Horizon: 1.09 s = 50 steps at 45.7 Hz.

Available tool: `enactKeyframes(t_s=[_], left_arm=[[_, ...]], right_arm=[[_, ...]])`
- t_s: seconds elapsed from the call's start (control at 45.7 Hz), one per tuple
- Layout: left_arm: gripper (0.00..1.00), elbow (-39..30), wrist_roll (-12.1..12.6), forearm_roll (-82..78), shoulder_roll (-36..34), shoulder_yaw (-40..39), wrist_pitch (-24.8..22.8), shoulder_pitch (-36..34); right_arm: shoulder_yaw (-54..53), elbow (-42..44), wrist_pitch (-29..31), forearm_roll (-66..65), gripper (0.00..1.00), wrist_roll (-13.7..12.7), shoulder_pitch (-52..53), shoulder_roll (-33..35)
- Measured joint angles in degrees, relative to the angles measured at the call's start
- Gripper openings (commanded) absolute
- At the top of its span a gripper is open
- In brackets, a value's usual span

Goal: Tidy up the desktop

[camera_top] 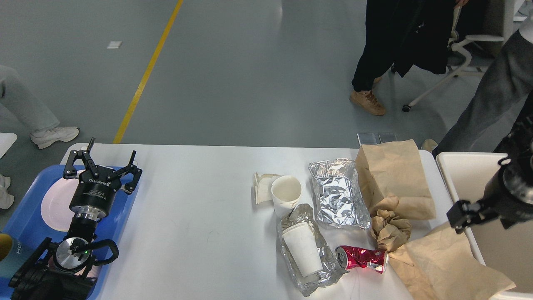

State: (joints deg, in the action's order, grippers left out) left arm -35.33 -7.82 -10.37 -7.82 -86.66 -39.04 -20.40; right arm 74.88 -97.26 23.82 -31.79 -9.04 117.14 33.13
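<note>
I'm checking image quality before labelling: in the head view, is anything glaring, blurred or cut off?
Head view: even, soft light with faint shadows on the desktop; the foil and crushed can show bright glints; the right gripper is dark and slightly smeared, its fingers indistinct; the left gripper is sharp; the bin is cropped at the right edge.

Bright, even overhead light, soft diffuse shadows only. Mild glare on the large smooth white rectangular tabletop (200, 216) and specular glints on the crinkled silver foil sheet (339, 196). Focus sharp throughout; dark right arm at frame edge slightly motion-blurred.
</note>
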Motion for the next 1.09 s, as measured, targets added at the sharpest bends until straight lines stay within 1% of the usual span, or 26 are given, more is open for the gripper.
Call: enactKeyframes(t_s=[0.066, 0.197, 0.328, 0.438, 0.569, 0.678, 0.853, 0.941, 1.094], left_arm=[[0.96, 0.00, 0.00, 0.00, 0.00, 0.00, 0.00, 0.00], [0.96, 0.00, 0.00, 0.00, 0.00, 0.00, 0.00, 0.00], [0.96, 0.00, 0.00, 0.00, 0.00, 0.00, -0.06, 0.00], [0.96, 0.00, 0.00, 0.00, 0.00, 0.00, -0.07, 0.00], [0.96, 0.00, 0.01, 0.00, 0.00, 0.00, -0.15, 0.00], [0.96, 0.00, 0.01, 0.00, 0.00, 0.00, -0.16, 0.00], [0.96, 0.00, 0.01, 0.00, 0.00, 0.00, -0.16, 0.00], [0.96, 0.00, 0.01, 0.00, 0.00, 0.00, -0.16, 0.00], [0.96, 0.00, 0.01, 0.00, 0.00, 0.00, -0.16, 0.00]], right_arm=[[-2.47, -0.08, -2.61, -3.93, 0.86, 0.04, -4.54, -0.17], [-7.83, -0.11, -5.73, -11.71, 0.86, 0.08, -12.17, -0.35], [-10.32, -0.02, -7.21, -16.25, 0.86, 0.07, -16.36, -0.89], [-10.87, 0.66, -9.58, -18.42, 0.88, 0.04, -19.98, -2.95], [-10.97, 2.49, -13.60, -18.94, 0.92, -0.21, -23.99, -4.57], [-11.44, 4.99, -15.16, -18.52, 0.92, -0.46, -27.40, -4.85], [-11.31, 14.66, -18.74, -14.45, 0.93, -0.74, -36.46, -7.68], [-10.87, 17.44, -19.52, -12.05, 0.93, -0.75, -39.57, -9.13], [-11.38, 18.34, -20.29, -11.24, 0.89, -0.74, -41.69, -10.72]])
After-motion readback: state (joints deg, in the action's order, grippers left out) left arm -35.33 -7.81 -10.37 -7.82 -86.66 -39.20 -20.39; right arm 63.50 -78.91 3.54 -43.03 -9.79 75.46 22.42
